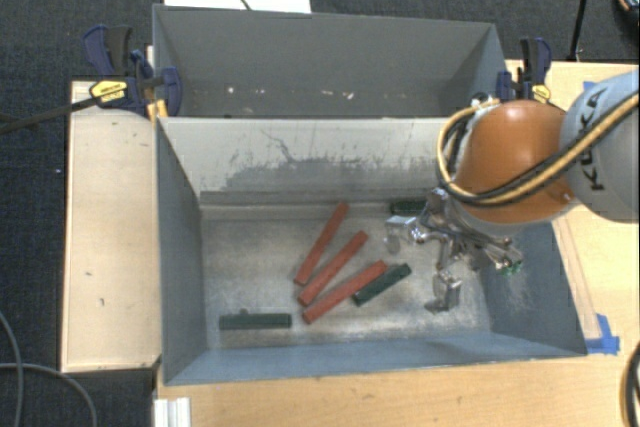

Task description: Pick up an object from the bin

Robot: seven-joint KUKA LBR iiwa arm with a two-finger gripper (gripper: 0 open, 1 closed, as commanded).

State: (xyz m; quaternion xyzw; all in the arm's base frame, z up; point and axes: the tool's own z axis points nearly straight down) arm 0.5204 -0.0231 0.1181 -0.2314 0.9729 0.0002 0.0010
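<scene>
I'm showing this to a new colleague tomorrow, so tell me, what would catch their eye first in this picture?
First the arm's rounded orange cover at the right, with the gripper below it, low over the right side of the bin. Next, three reddish-brown sticks lying slantwise side by side mid-floor, a dark green stick against their right end. Another green stick lies alone at the near left.
</scene>
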